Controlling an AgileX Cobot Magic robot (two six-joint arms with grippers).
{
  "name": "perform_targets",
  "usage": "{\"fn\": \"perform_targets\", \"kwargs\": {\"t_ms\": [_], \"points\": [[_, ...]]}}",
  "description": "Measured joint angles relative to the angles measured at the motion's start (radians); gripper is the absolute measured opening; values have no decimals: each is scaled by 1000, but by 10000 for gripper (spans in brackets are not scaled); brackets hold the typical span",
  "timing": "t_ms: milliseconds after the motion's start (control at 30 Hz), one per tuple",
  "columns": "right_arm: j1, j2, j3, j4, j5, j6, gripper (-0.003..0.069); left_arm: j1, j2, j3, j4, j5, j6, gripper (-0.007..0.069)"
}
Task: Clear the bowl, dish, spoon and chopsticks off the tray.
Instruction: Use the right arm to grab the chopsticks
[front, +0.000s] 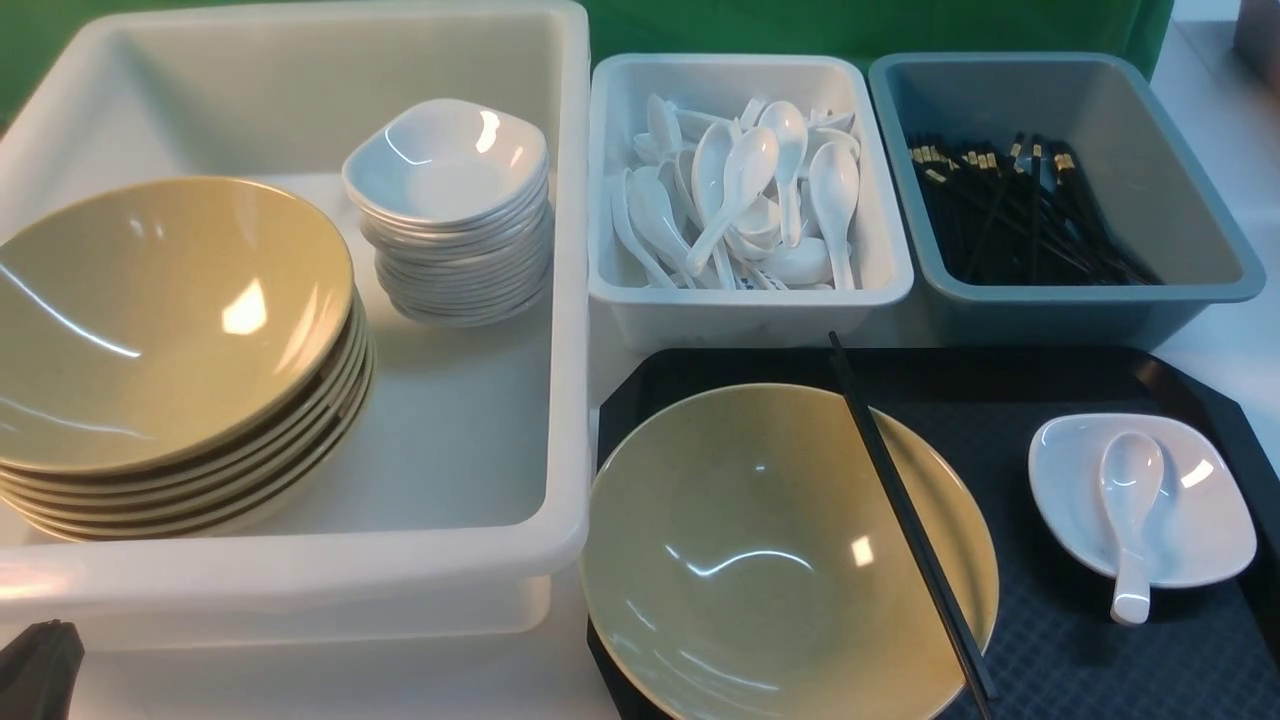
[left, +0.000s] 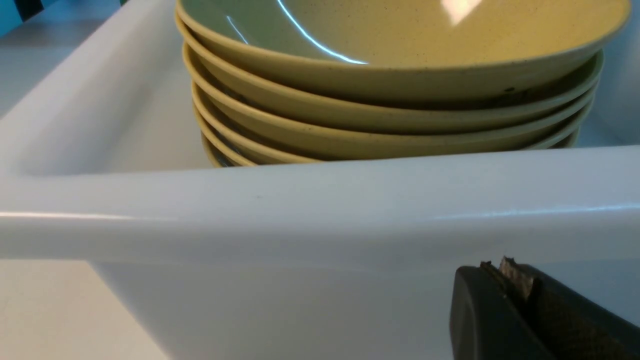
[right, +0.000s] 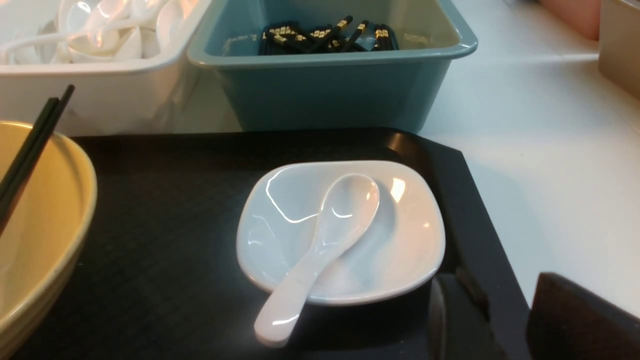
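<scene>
The yellow bowl (front: 760, 560) sits on the left part of the black tray (front: 1060, 640). The black chopsticks (front: 905, 510) lie together across the bowl's right side. The white dish (front: 1200, 510) stands on the tray's right part, with the white spoon (front: 1130, 510) lying in it, handle over the near rim. In the right wrist view my right gripper (right: 505, 315) is open just beside the near right edge of the dish (right: 400, 240) and spoon (right: 330, 225), holding nothing. My left gripper (left: 505, 275) is shut and empty, low outside the big white tub's near wall.
The big white tub (front: 575, 300) on the left holds a stack of yellow bowls (front: 170, 340) and a stack of white dishes (front: 450, 200). Behind the tray stand a white tub (front: 740, 320) of spoons and a grey-blue tub (front: 1160, 170) of chopsticks.
</scene>
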Motion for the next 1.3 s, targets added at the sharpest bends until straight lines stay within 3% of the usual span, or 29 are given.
{"fn": "perform_targets", "kwargs": {"t_ms": [367, 500, 600, 633, 733, 800, 833, 867, 933, 1033, 1300], "points": [[0, 0, 0, 0, 0, 1, 243, 0, 0, 0, -1, -1, 0, -11], [0, 0, 0, 0, 0, 1, 243, 0, 0, 0, -55, -12, -1, -11], [0, 0, 0, 0, 0, 1, 243, 0, 0, 0, -240, -47, -47, -11], [0, 0, 0, 0, 0, 1, 243, 0, 0, 0, -240, -47, -47, -11], [0, 0, 0, 25, -1, 78, 243, 0, 0, 0, -500, -64, -150, -11], [0, 0, 0, 101, -11, 234, 243, 0, 0, 0, -737, -76, -233, -11], [0, 0, 0, 116, -14, 254, 243, 0, 0, 0, -737, -76, -233, -11], [0, 0, 0, 177, -27, 408, 243, 0, 0, 0, -880, -86, -277, -11], [0, 0, 0, 257, -53, 612, 243, 0, 0, 0, -991, -92, -298, -11], [0, 0, 0, 283, -62, 752, 243, 0, 0, 0, -1053, -100, -290, -11], [4, 0, 0, 283, -86, 674, 243, 0, 0, 0, -1109, -85, -243, -11]]}}
